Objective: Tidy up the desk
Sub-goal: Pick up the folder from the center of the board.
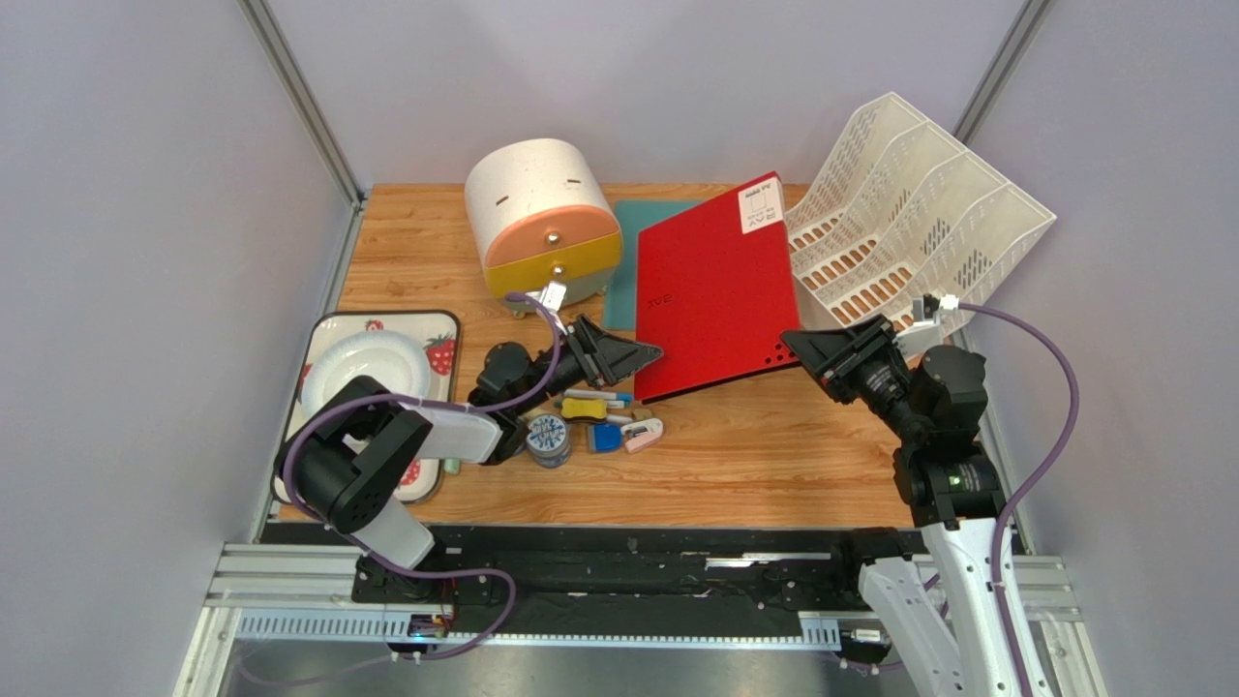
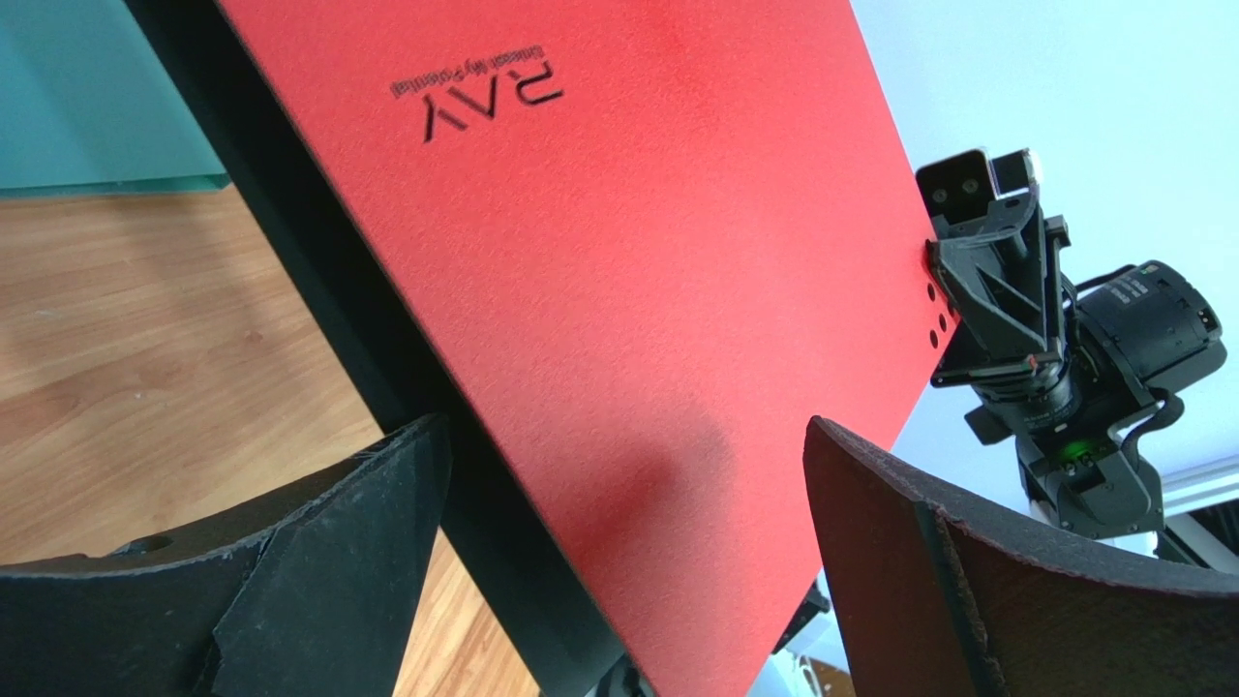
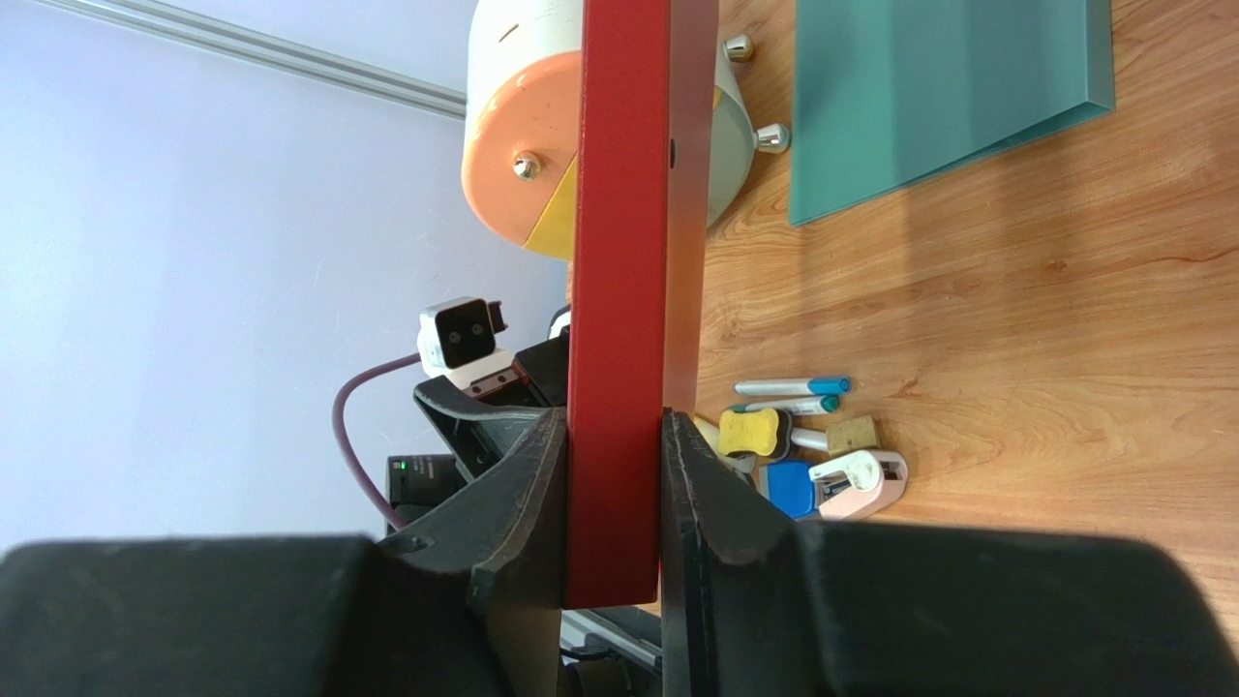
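From above, the wood-grain surface (image 1: pixel 756 465) fills the middle of the view, with frame rails along its edges and both arm bases at its near edge. The right pincer (image 1: pixel 804 349) is closed on the lower right edge of a red folder (image 1: pixel 720 291), which overlaps a teal folder (image 1: pixel 623 262) lying flat behind it. The left pincer (image 1: pixel 633 353) sits at the red folder's lower left corner. A white file rack (image 1: pixel 916 204) leans at the far right. The likely step is filing the red folder there. To do it well, the right arm should lift the folder free of the left arm, turn it edge-on to a slot, and slide it in gently, because the tilted rack may shift. A white label (image 1: pixel 761 204) on the folder's far corner is too small to read.

From the left wrist, the left pincer's fingers (image 2: pixel 335 567) stand wide apart and hold nothing. The red cover passes between them, and I cannot tell whether it touches either one. The word "RAY" is printed on the cover and appears upside down here. A finer line beside it is not clearly legible.

From the right wrist, both pads (image 3: pixel 524 494) press against the folder's thin red edge. Beyond it, markers (image 3: pixel 793 388) and other small stationery lie on the wood, and no writing on them can be read.
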### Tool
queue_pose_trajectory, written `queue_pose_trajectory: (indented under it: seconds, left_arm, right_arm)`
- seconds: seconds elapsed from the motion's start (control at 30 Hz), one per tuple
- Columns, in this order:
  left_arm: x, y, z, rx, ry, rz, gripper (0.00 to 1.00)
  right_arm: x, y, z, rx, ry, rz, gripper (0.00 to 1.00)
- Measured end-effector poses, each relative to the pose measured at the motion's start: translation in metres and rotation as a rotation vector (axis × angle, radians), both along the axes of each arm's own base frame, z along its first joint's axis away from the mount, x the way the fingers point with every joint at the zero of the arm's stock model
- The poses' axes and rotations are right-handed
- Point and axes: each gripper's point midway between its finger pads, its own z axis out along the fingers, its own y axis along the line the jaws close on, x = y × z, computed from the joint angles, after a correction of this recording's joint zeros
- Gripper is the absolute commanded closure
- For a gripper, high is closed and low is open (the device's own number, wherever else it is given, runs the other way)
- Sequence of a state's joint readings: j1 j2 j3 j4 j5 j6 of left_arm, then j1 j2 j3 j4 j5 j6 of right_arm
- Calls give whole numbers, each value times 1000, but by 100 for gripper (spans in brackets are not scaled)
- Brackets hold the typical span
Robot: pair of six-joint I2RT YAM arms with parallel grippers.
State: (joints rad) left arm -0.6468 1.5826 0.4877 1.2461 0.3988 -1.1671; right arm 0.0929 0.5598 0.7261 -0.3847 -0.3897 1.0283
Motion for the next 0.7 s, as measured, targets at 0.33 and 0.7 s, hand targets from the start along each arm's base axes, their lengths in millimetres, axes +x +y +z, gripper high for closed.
queue_pose_trajectory:
  seconds: [0.33,0.7]
  left_arm:
    - [-9,22,26,49,-46,79,1]
    - [-7,31,7,148,10,129,1]
  right_arm:
    - [-3,-2,5,-2,-23,-14,100]
    - [-10,-3,13,1,-61,-14,100]
